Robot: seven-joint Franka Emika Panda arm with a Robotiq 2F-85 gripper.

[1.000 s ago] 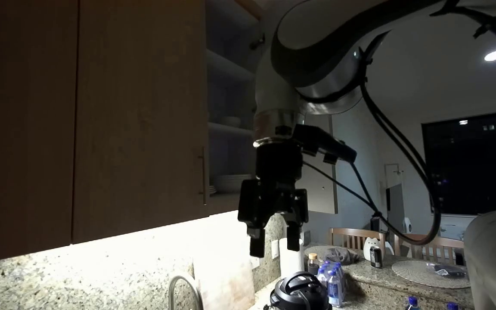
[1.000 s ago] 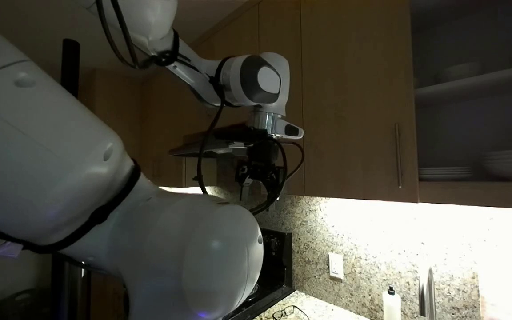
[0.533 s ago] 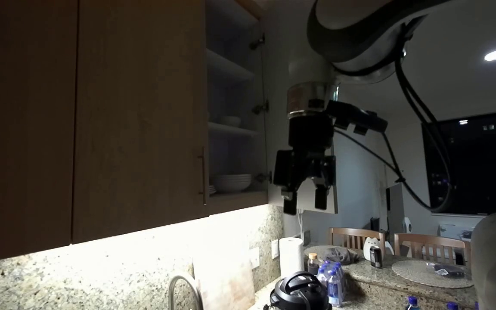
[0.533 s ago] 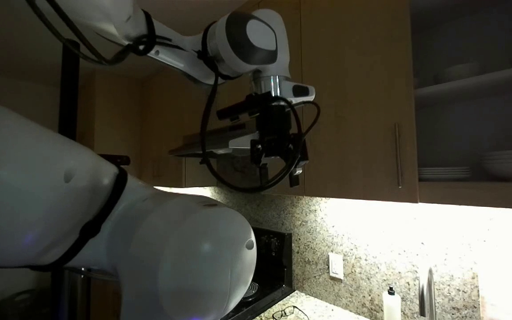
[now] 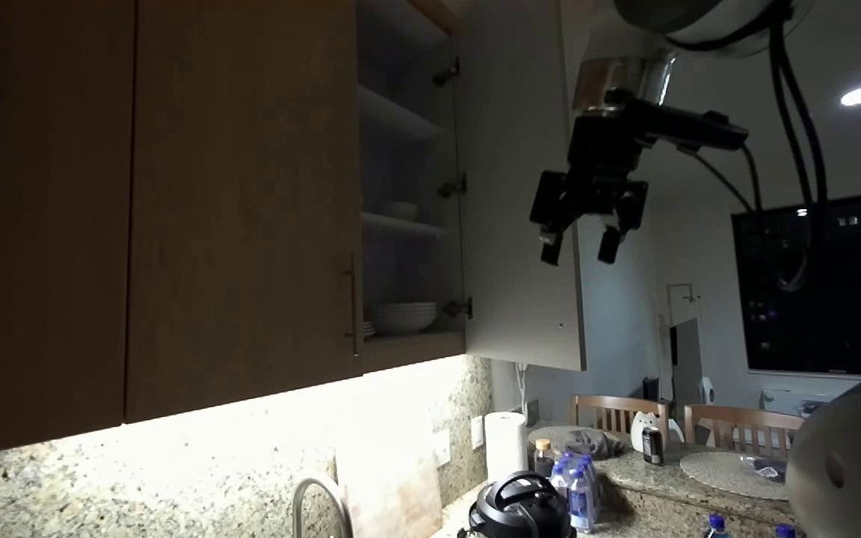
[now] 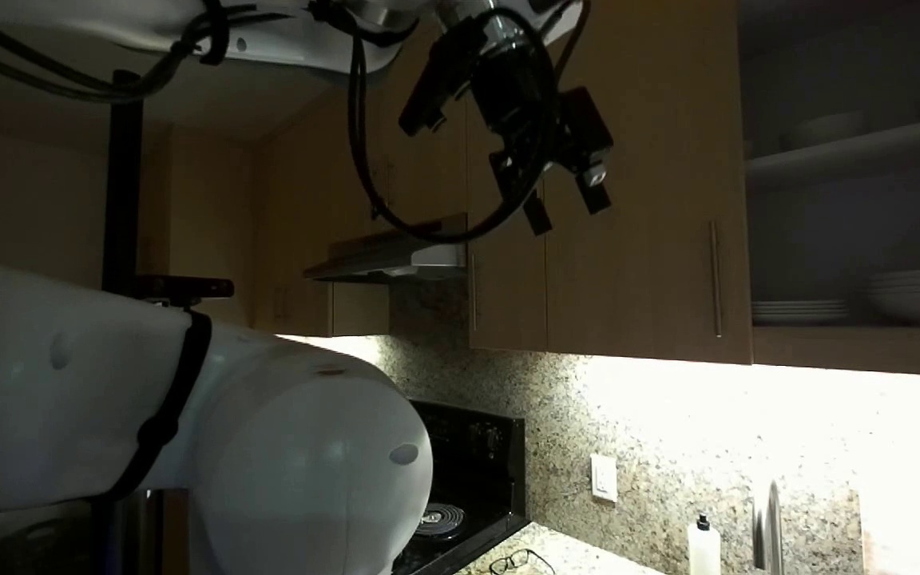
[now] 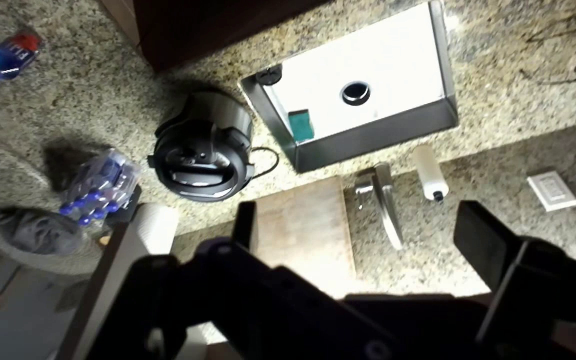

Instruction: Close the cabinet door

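Note:
The cabinet door [image 5: 509, 224] stands wide open, swung out from the right side of the cabinet. Its pale inner face and hinges show in an exterior view; its bar handle is hidden. Part of it shows as a panel with a brown edge at the lower left of the wrist view [image 7: 118, 280]. My gripper [image 5: 580, 255] overlaps the door's free edge in that exterior view, above its lower corner, with no contact visible. In an exterior view the gripper [image 6: 569, 211] points down, tilted; the door is out of view there. In the wrist view its fingers [image 7: 363, 231] are wide apart and empty.
A wider tan door [image 5: 251, 209] is shut beside the open shelves, with its bar handle [image 6: 715, 279] sticking out. Bowls [image 5: 404, 317] sit on the bottom shelf. A range hood [image 6: 396, 259] juts out. Below are a black pressure cooker [image 7: 203, 155], bottles [image 7: 100, 185] and a sink faucet [image 7: 385, 205].
My gripper has risen and moved right in both exterior views, and has tilted. It uncovers more of the open door. The door has not moved, and the fingers stay apart.

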